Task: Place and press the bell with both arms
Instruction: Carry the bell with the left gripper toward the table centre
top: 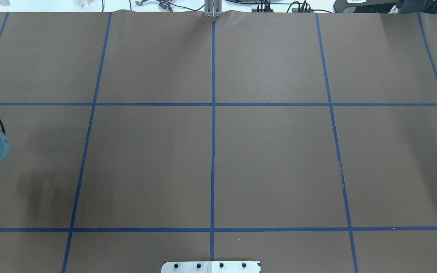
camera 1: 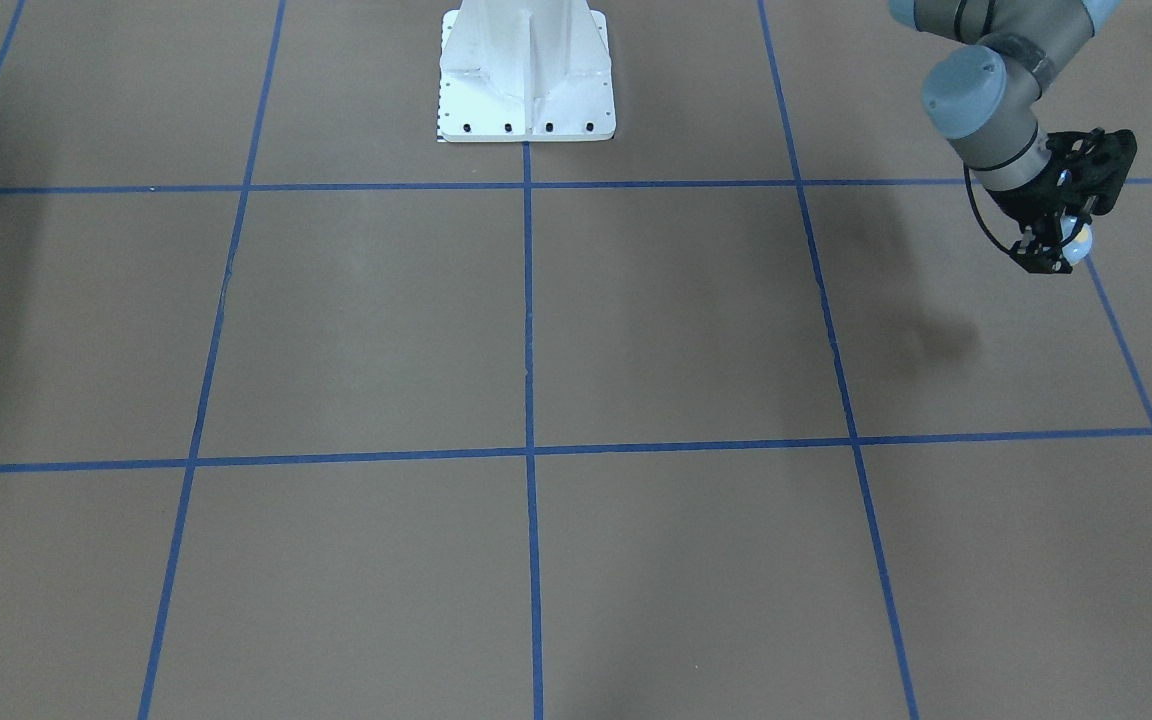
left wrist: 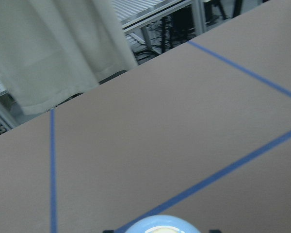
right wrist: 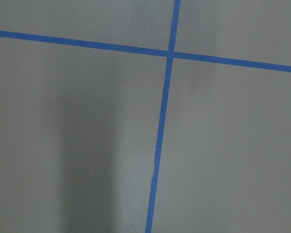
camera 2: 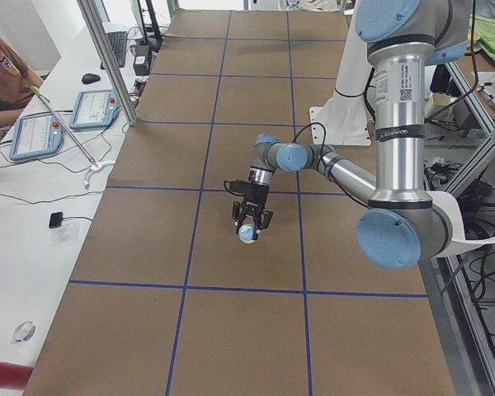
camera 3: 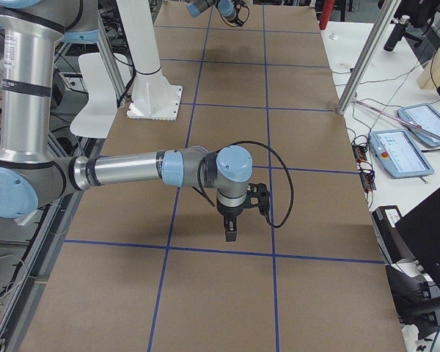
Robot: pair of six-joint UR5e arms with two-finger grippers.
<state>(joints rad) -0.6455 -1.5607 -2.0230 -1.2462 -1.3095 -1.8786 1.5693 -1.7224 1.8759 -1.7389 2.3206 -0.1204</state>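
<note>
Bell held in left gripper, raised off the table, far out at the robot's left end. Pedestal set mid-table on the robot's edge. Right gripper hung pointing down over the right end, near a tape crossing.

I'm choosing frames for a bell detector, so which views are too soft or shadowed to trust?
Left wrist view: soft throughout, the bell blurred and cut by the bottom edge. Front-facing view: sharp, the bell small in the left gripper, a faint shadow on the table nearby. Right wrist view: broad soft shadow band, no bell.
</note>
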